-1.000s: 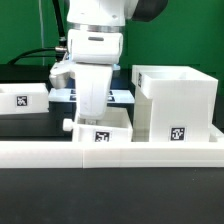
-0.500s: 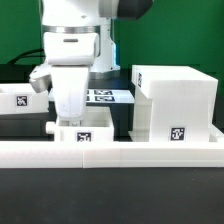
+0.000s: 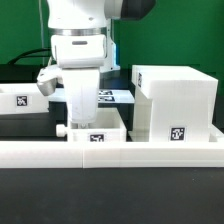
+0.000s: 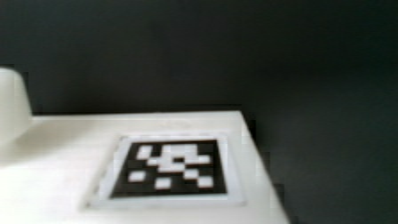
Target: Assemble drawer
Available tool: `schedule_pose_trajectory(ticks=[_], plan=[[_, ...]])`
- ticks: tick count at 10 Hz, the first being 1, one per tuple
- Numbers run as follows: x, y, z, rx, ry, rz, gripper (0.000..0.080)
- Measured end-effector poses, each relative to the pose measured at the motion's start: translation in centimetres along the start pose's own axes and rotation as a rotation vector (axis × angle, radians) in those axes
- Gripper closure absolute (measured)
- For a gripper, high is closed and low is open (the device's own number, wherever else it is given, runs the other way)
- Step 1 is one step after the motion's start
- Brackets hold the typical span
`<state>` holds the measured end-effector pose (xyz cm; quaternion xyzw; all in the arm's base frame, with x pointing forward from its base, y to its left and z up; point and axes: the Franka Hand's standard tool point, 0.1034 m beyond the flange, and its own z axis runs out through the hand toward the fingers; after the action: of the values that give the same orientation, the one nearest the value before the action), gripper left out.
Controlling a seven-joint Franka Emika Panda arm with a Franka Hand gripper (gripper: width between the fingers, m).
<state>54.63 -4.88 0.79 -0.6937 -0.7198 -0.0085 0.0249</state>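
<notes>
My gripper (image 3: 85, 113) reaches down into a small white knobbed tray (image 3: 100, 128) that stands just left of the big white casing (image 3: 175, 100) in the exterior view. The fingertips are hidden behind the tray's wall, and the tray moves with the gripper. The tray has a knob (image 3: 62, 129) on its left side and a marker tag (image 3: 97, 138) on its front. The wrist view shows a blurred white tray surface (image 4: 71, 150) with a tag (image 4: 173, 166), very close, much black table, and no fingers. A second tray (image 3: 20, 102) sits at the exterior view's left.
The long low white wall (image 3: 150, 152) runs along the front, right before the tray and casing. The marker board (image 3: 108, 97) lies behind the arm. A green backdrop stands at the rear. The table is black.
The gripper and small tray shifted to the exterior view's left, then back right toward the casing. The casing and the left tray have not moved.
</notes>
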Motion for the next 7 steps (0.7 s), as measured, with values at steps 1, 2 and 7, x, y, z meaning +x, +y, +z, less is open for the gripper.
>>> schedule_pose_trajectory(ticks=[1,2,7], plan=[[0.14,-0.07,0.09,0.004,-0.009,-0.024,0.0758],[-0.03,-0.12,0.10,0.004,-0.009,-0.021,0.0758],[0.65,-0.03,0.14,0.004,-0.005,-0.010,0.0758]])
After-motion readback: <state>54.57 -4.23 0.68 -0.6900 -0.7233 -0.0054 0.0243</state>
